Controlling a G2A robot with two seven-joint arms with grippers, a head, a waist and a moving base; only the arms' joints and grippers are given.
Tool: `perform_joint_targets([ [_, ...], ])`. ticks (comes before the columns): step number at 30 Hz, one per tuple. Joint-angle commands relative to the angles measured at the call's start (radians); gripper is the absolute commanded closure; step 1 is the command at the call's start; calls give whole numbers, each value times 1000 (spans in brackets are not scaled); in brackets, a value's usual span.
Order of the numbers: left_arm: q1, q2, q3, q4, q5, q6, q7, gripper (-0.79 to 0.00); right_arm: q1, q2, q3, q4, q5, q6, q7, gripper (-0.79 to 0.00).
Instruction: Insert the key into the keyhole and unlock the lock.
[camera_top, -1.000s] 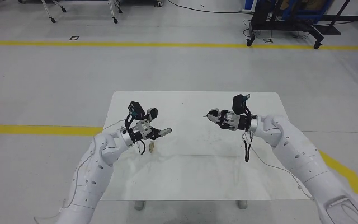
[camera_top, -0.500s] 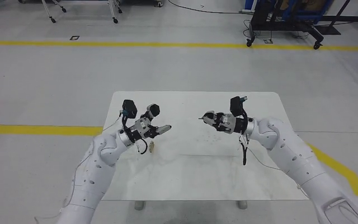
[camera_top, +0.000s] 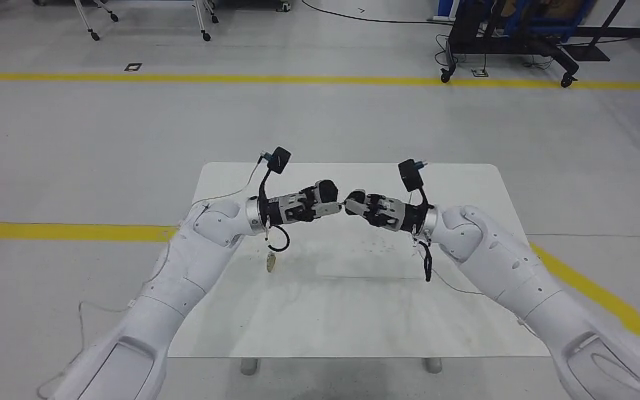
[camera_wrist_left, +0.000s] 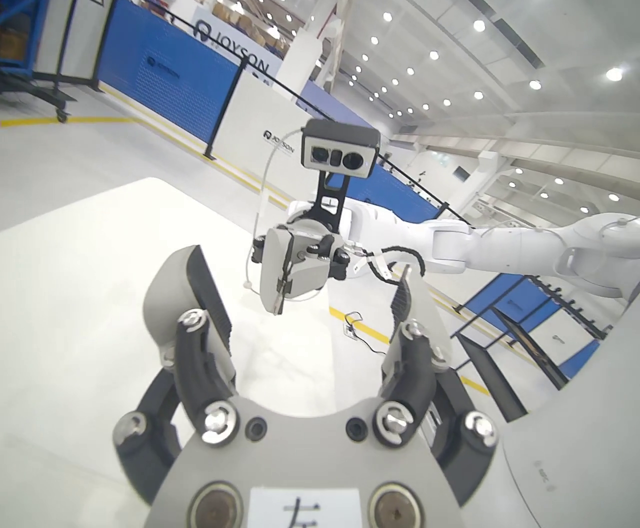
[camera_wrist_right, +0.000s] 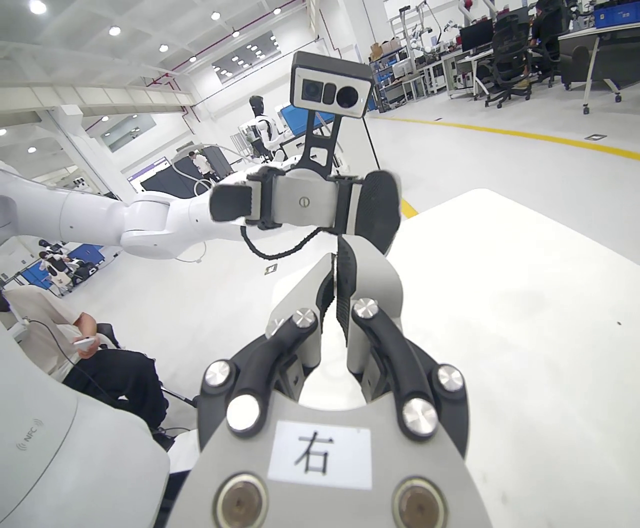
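1 key, mostly hidden between closed right jaws.

Right gripper: fingers pressed together above the white bench. Left gripper: dead ahead at twelve o'clock, just beyond those fingertips, fingers spread wide.

Top view count:
- 1 table
- 2 arms and 2 grippers: left gripper and right gripper, both near frame centre
- 2 fingers per gripper
- 2 wrist cameras: left camera and right camera
- 1 small tan object on the table, left of centre

Left wrist view: 1 key, mid-frame.
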Motion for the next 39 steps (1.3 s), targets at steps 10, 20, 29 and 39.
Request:
perform_joint_targets([
  [10,-60,-14,49,96,-23,0,8,-465,20,5,-12,16,96,0,60,0],
  [20,-70,-28,61,115,1,0,8,-317,30,-9,-18,40,148,0,109,0],
  [29,-71,-34,52,122,21,0,8,-256,33,-24,-10,51,178,0,158,0],
  [39,-68,-37,36,122,39,0,8,0,29,-39,13,65,200,0,205,0],
])
